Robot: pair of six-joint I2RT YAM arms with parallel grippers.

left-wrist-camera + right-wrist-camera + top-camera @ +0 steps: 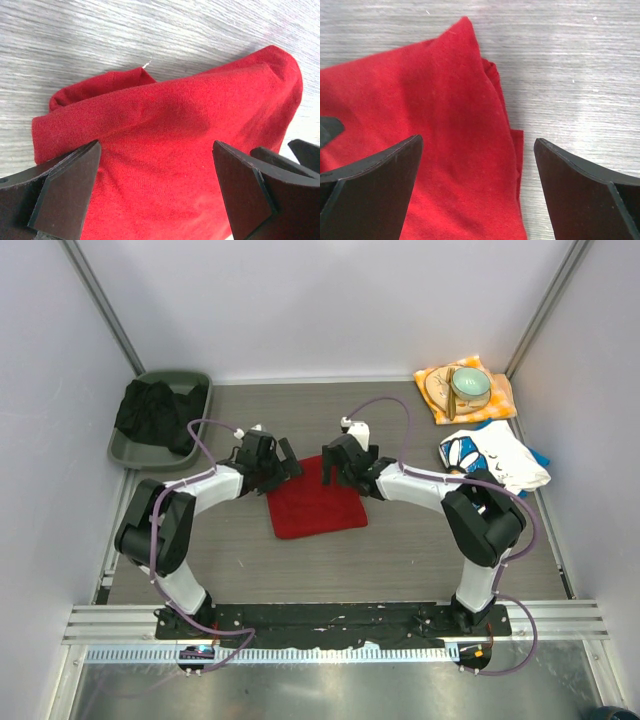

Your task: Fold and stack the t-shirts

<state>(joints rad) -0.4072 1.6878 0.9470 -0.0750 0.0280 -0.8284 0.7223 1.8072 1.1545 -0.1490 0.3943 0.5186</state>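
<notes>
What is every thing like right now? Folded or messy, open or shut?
red t-shirt, folded, lying flat in the middle.
printed t-shirt, not folded, crumpled at the right.
black cloth, bunched up in the green tray.
bowl, upright on the orange cloth.
left gripper, jaws open, holding nothing.
right gripper, jaws open, holding nothing.

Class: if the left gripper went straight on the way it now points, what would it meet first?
Probably the red t-shirt: the open left gripper points at it with nothing between; depth unclear.
</notes>
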